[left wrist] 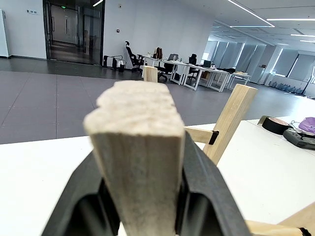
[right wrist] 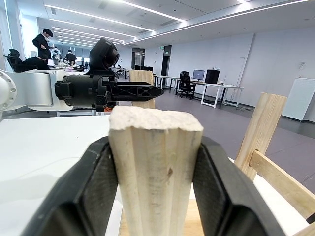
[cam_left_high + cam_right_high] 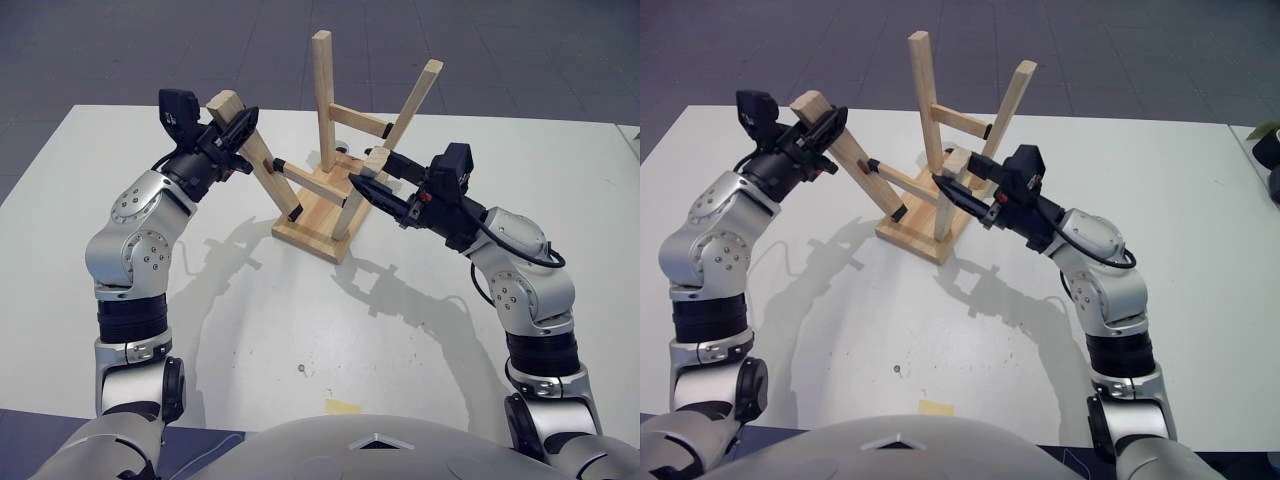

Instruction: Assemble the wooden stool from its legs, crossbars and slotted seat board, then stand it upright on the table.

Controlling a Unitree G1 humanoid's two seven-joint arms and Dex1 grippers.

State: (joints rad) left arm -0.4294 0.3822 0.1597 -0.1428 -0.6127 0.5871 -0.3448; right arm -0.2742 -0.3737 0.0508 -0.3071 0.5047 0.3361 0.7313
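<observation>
We grip the upturned wooden stool (image 3: 326, 110) with both claws clamped tight.
Head view: its seat board (image 3: 312, 228) lies on the white table (image 3: 100, 180) toward 12 o'clock, with the left gripper (image 3: 243, 135) at the stool's 10, the right gripper (image 3: 372, 175) at 3 and a yellow scrap (image 3: 342, 406) at the table's 6. Left wrist: fingers (image 1: 206, 196) squeeze a leg end (image 1: 135, 147), with a dark round object (image 1: 275, 124) on the table beyond. Right wrist: fingers (image 2: 88, 191) pinch another leg end (image 2: 155, 162).

A white table (image 3: 90, 170) stands on a dark grey floor (image 3: 120, 40). Beyond, an open office holds desks (image 1: 184, 74), chairs (image 1: 132, 54), glass doors (image 1: 74, 29) and ceiling light strips (image 1: 290, 19).
</observation>
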